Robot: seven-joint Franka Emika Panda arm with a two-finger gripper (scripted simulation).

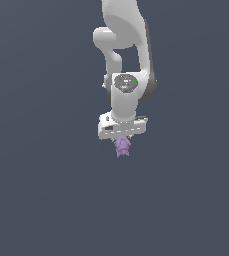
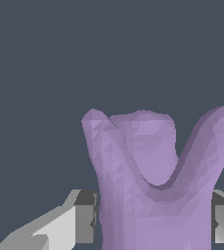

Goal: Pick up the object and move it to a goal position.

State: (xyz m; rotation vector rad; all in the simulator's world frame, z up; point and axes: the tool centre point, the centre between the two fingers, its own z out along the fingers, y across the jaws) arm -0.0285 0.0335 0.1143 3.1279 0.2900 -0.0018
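Gripper (image 1: 122,140) clamped on object (image 1: 122,146), pads (image 2: 85,217) pressed to both flanks, object hanging at 6 o'clock below the hand, apparently off the ground. Best carried slowly and level, squeeze held firm, no sudden turns, goal not in view

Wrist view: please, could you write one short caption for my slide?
Wrist view: the gripper shut on the light-purple object, one finger at each side.
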